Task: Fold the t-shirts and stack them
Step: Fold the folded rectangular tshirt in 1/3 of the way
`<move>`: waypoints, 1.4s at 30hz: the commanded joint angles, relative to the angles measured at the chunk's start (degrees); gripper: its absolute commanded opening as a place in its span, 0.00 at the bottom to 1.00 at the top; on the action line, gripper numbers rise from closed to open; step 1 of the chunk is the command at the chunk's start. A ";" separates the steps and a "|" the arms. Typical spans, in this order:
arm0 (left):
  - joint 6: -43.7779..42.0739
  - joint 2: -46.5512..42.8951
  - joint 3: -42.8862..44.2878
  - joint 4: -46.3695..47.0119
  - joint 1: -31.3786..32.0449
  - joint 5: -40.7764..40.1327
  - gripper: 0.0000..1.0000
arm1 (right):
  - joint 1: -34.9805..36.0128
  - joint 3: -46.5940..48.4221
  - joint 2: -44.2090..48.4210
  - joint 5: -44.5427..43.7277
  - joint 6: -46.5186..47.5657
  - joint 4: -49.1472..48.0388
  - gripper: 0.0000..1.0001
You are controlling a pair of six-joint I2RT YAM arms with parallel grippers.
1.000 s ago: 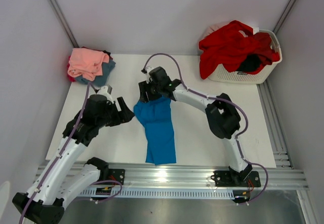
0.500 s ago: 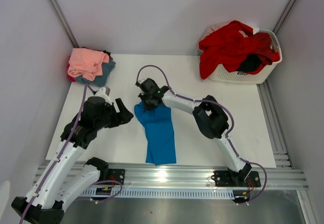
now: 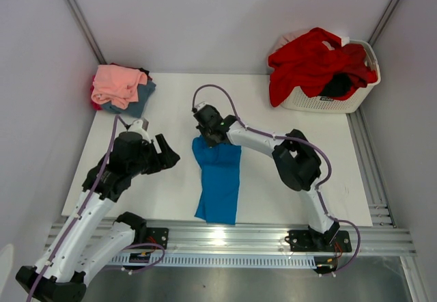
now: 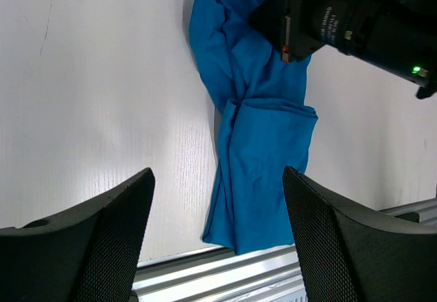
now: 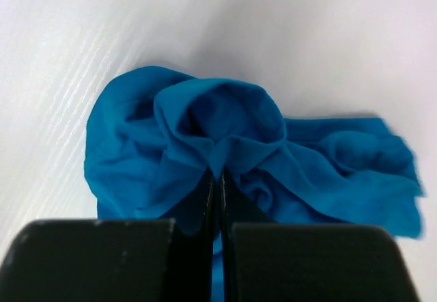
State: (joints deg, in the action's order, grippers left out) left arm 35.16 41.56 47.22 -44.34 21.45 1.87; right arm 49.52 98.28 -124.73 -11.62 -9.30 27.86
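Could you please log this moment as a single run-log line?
right hand: shut on blue tee, far end | left hand: open, empty, left of tee | stack: far-left corner | basket: red tee inside

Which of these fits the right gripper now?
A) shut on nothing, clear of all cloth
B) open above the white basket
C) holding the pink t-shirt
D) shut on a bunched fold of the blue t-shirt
D: in the right wrist view, the right gripper has its fingers pressed together, pinching gathered cloth of the bright blue t-shirt.

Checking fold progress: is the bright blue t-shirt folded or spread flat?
Partly folded: the blue t-shirt lies as a narrow strip, its far end bunched in the shut right gripper.
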 commanded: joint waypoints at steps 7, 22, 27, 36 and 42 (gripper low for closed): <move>1.32 0.27 -0.38 1.62 -0.27 1.03 0.79 | 0.05 -0.37 9.41 -7.18 5.52 1.93 0.01; 1.14 3.08 -0.02 3.38 -0.18 1.82 0.78 | 1.46 -1.69 9.77 -25.47 3.14 13.19 0.00; 0.97 3.53 0.24 3.38 -0.18 2.26 0.78 | 3.13 4.27 2.93 -27.04 5.34 19.92 0.00; 0.61 2.65 0.33 2.50 -0.18 2.00 0.78 | 4.98 11.58 -7.98 -23.89 6.05 25.76 0.08; 0.53 2.30 0.59 2.24 -0.27 2.00 0.78 | 5.06 13.43 -12.29 -28.46 5.96 28.31 0.16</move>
State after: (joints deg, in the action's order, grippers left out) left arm 35.97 44.91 46.83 -42.61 21.45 3.29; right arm 54.65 109.60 -135.33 -37.60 -3.86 53.45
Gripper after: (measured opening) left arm 0.782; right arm 0.149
